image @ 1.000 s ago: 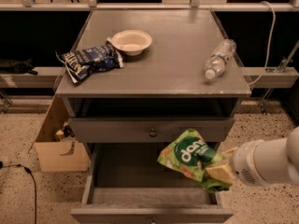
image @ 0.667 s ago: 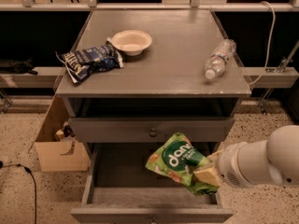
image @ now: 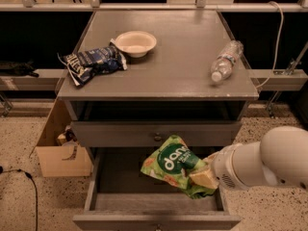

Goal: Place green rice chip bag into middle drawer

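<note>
The green rice chip bag [image: 171, 165] is crinkled and bright green with a dark oval and white lettering. It hangs tilted over the open middle drawer [image: 118, 179], whose bare grey floor shows. My gripper [image: 202, 178] comes in from the right on a thick white arm [image: 269, 163] and is shut on the bag's right end. The bag is above the right half of the drawer's floor; I cannot tell whether it touches it.
A grey drawer with a small knob [image: 157, 137] is closed just above. On the cabinet top lie a dark blue chip bag [image: 91, 64], a white bowl [image: 135, 42] and a plastic bottle [image: 225, 61]. A cardboard box [image: 60, 160] stands on the floor at left.
My arm has moved left with the green bag, carrying it from the drawer's right edge further over the drawer's floor.
</note>
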`<control>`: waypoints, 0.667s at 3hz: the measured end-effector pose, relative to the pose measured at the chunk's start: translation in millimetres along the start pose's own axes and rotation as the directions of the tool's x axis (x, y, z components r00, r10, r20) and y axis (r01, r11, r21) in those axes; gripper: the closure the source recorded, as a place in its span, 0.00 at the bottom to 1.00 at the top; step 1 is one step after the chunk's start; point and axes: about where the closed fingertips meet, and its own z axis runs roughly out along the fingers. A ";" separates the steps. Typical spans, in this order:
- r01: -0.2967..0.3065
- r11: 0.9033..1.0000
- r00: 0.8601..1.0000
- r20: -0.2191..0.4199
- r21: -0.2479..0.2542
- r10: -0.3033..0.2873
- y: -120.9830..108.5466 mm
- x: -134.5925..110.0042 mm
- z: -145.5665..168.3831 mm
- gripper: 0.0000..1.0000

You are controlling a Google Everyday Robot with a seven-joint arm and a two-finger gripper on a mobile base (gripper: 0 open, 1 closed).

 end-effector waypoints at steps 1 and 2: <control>0.003 1.000 1.000 0.018 0.018 -0.003 7.4 2.2 -5.5 1.00; -0.022 1.000 1.000 0.012 0.014 0.022 6.0 16.3 9.2 1.00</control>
